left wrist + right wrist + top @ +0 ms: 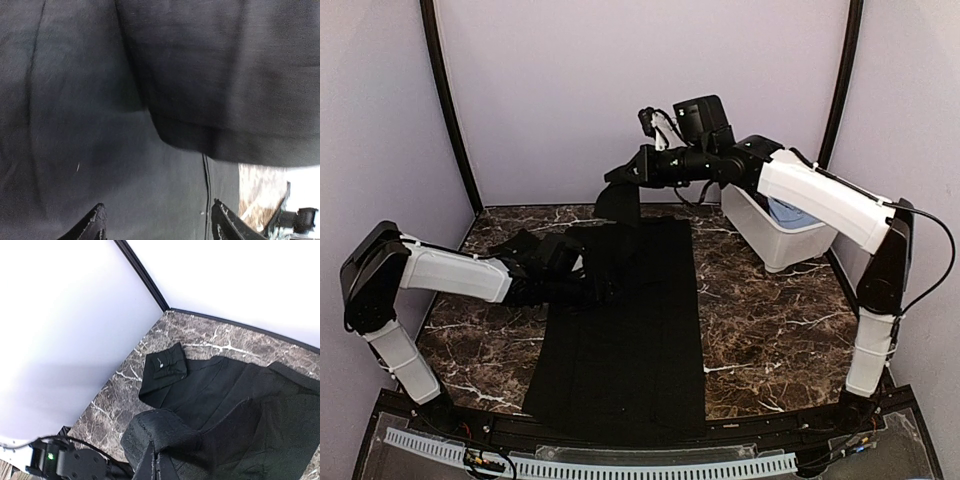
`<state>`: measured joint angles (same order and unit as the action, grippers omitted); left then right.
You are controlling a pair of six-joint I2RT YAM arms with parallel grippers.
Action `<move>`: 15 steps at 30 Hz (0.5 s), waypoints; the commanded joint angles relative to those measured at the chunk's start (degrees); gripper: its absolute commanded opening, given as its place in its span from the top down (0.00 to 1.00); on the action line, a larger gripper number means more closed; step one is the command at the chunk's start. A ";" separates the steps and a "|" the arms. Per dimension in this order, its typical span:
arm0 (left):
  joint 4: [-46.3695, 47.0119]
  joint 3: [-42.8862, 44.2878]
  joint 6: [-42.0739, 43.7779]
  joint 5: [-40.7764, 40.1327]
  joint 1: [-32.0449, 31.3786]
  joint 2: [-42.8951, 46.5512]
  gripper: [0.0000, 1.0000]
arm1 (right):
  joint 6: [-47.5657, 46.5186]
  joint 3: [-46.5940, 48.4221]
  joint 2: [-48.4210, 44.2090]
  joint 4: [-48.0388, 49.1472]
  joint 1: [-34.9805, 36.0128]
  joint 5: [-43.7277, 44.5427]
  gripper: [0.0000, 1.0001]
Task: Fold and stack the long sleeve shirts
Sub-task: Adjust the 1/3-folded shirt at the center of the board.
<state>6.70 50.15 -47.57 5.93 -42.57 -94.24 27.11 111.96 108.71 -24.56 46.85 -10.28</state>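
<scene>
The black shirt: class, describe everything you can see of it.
The black shirt is plain, soft dark cloth, spread flat in a long strip down the marble table. A part at its far end is lifted, pinched in the shut right gripper. One cuff, with a tiny white button, lies on the table. The open left gripper is low over its left side.

top – overhead, whole table [770, 330] | wrists – nearer, all share black shirt [620, 340]

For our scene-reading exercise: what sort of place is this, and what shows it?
Probably a robot lab booth: plain walls enclose a marble-patterned table, a left arm and right arm are bolted at its edge, and a black shirt covers its middle.
</scene>
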 commanded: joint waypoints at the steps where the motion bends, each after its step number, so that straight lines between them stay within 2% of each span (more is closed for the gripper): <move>1: 4.64 3.64 -2.34 -8.06 -1.15 -4.79 0.29 | -1.45 4.27 1.42 2.21 -1.42 -1.36 1.00; 9: 4.57 11.43 -3.14 -15.96 -1.71 -10.13 0.33 | -0.51 5.33 2.48 3.17 -2.11 -1.20 1.00; 13: 4.66 12.82 -2.76 -16.85 -1.84 -11.31 0.40 | -0.47 5.46 2.58 2.72 -2.30 -0.45 1.00; 15: 3.93 13.19 -2.40 -17.87 -1.88 -11.66 0.48 | -0.57 5.33 2.50 2.15 -2.38 0.05 1.00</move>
<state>10.98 61.87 -50.46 -8.38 -44.05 -105.45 26.79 115.52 110.67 -23.94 44.82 -10.85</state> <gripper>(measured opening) 0.570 0.003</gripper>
